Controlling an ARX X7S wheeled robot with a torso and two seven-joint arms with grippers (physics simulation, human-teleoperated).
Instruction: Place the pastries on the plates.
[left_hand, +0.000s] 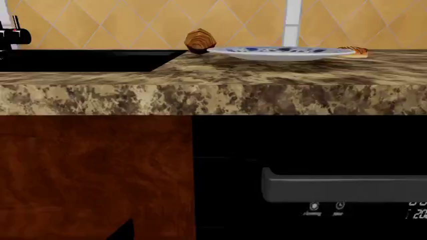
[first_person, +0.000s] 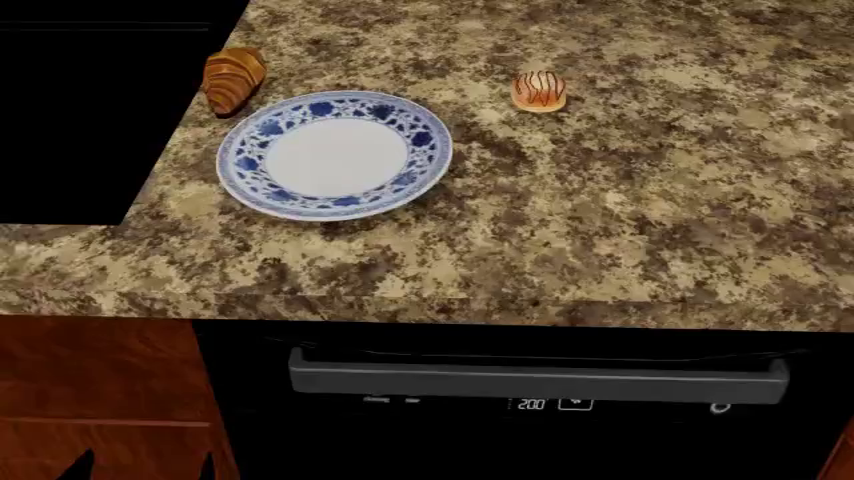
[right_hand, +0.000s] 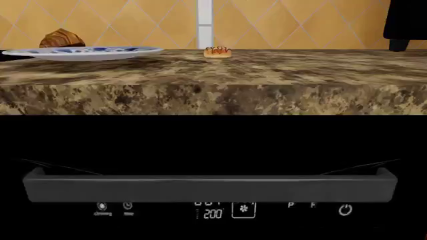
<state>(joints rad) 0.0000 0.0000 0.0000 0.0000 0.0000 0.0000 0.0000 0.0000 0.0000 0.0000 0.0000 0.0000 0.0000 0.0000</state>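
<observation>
The white plate with a blue floral rim (first_person: 400, 115) lies empty on the granite counter (first_person: 641, 220). The golden-brown croissant (first_person: 234, 78) lies on the counter just beyond the plate's far left edge, next to the sink. The small round cake with dark squiggles (first_person: 539, 91) sits on the counter to the plate's right. The plate (left_hand: 280, 51), croissant (left_hand: 199, 40) and cake (left_hand: 353, 51) also show in the left wrist view, and likewise in the right wrist view (right_hand: 83, 51), (right_hand: 61, 38), (right_hand: 217, 51). My left gripper (first_person: 140, 468) shows as two dark tips set apart, low before the cabinet, empty. The grey plate and my right gripper are out of view.
A black sink (first_person: 80, 100) is sunk into the counter at the left, with a faucet (left_hand: 13, 35) behind it. A black oven with a grey handle (first_person: 534, 380) is under the counter front, a brown cabinet (first_person: 94, 390) left of it. A dark object (right_hand: 407, 25) stands far right.
</observation>
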